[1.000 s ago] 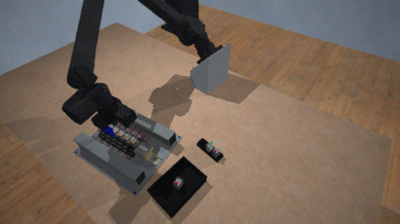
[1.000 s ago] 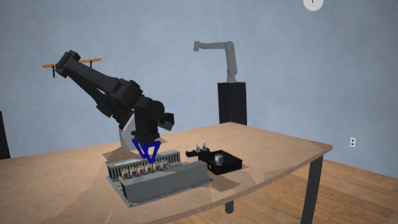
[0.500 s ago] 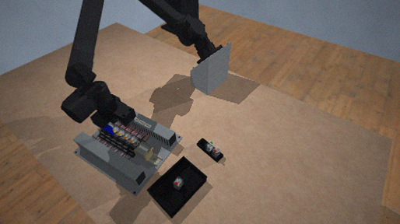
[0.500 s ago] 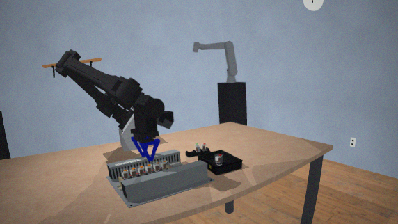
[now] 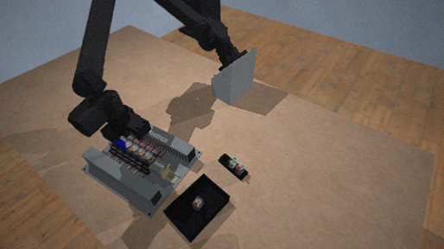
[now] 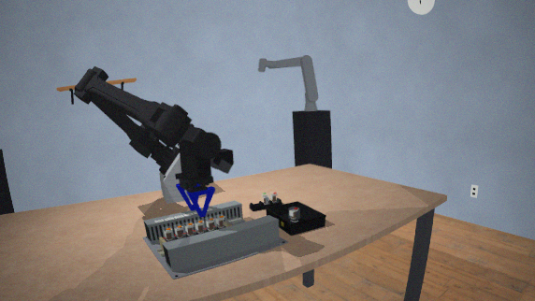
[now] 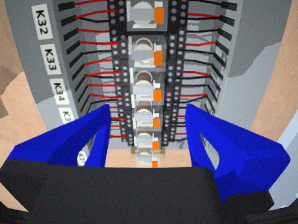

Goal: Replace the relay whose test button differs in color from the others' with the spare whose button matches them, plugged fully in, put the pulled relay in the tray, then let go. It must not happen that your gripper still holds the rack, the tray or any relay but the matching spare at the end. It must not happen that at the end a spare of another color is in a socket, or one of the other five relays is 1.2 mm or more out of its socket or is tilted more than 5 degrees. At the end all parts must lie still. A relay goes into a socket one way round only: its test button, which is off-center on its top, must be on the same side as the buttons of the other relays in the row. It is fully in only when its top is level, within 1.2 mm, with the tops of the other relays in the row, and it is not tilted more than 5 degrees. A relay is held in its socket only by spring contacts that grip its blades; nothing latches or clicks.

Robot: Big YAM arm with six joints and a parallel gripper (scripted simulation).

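Tool: blue-fingered tool [image 7: 148, 137] open, empty, above the row of orange-buttoned relays [image 7: 148, 52].
Tray: black tray [image 5: 217, 192] on the table holds a red-buttoned relay [image 5: 197, 204].
Spares: black holder [image 5: 224, 159] right of panel.
Progress: row looks complete; release appears done, parts must settle.

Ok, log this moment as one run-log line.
gripper: open, empty, above relay row | tray: holds red-button relay | spare holder: two relays
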